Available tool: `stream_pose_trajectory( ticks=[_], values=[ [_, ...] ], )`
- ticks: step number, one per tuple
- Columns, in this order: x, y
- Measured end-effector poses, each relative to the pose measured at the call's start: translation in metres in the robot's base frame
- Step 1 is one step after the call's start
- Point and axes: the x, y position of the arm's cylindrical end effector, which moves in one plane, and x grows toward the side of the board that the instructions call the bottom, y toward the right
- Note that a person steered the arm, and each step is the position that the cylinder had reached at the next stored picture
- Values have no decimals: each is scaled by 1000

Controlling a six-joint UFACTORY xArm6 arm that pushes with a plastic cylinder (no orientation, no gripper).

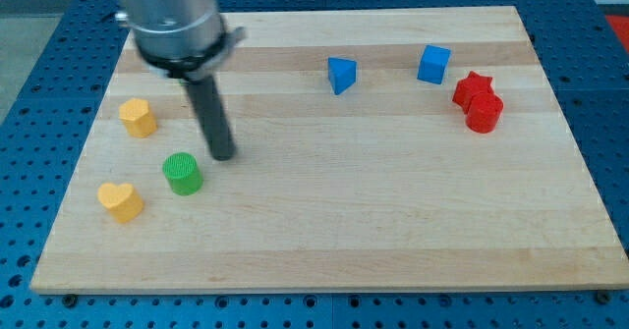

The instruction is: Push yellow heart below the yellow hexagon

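Observation:
The yellow heart [120, 200] lies near the board's left edge, low in the view. The yellow hexagon [139, 118] lies above it and slightly to the right, also near the left edge. My tip [223, 155] rests on the board to the right of both yellow blocks, just up and right of a green cylinder [182, 173]. The tip touches no block. The green cylinder sits between the tip and the yellow heart.
A blue triangular block [341, 75] and a blue cube [433, 64] lie near the view's top. A red star [472, 86] and a red cylinder [484, 113] touch each other at the right. The wooden board [344, 231] ends at blue pegboard on all sides.

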Motion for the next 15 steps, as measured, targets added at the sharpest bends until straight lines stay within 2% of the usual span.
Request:
stream_pose_trajectory(
  ticks=[1, 2, 3, 4, 5, 6, 8, 10, 11, 12, 14, 15],
  values=[
    [36, 51],
    [83, 44],
    [101, -33],
    [104, -123],
    [108, -189],
    [99, -207],
    [89, -145],
    [139, -137],
    [128, -112],
    [99, -108],
    [64, -157],
    [70, -157]
  ],
)
